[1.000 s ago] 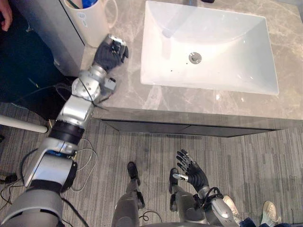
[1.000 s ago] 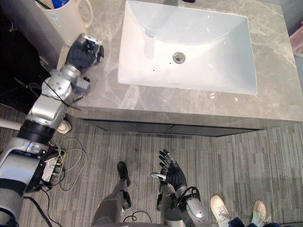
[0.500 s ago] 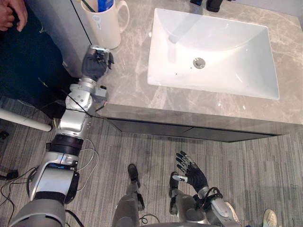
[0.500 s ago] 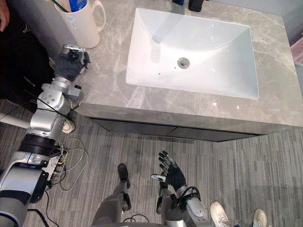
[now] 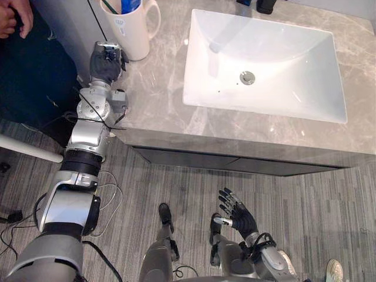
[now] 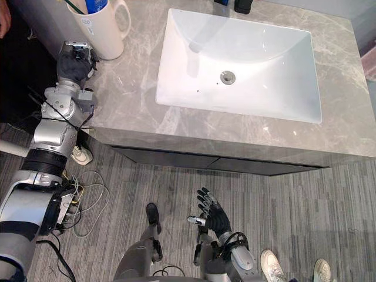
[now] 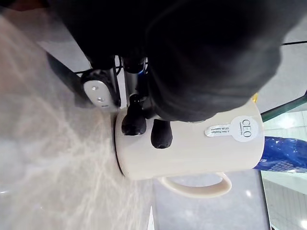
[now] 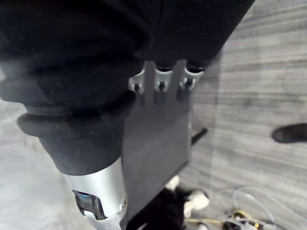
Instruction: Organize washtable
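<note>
A cream mug (image 5: 130,26) with a handle stands at the back left corner of the grey marble counter (image 5: 153,100), holding a blue tube and a green stick. My left hand (image 5: 106,57) sits just in front of the mug at the counter's left edge, fingers curled with nothing in them. In the left wrist view its dark fingertips (image 7: 162,134) rest against the lower side of the mug (image 7: 192,153). My right hand (image 5: 238,215) hangs low over the floor in front of the counter, open with fingers spread.
A white rectangular sink (image 5: 202,88) with a metal drain (image 5: 247,77) takes up the counter's middle. Dark items (image 5: 264,6) stand behind the basin. A person's hand (image 5: 12,17) shows at the far left, and a shoe (image 6: 273,262) on the floor at the lower right.
My left hand has moved left past the front of the mug and now touches its side. The camera shifted early on. The right hand has stayed still.
</note>
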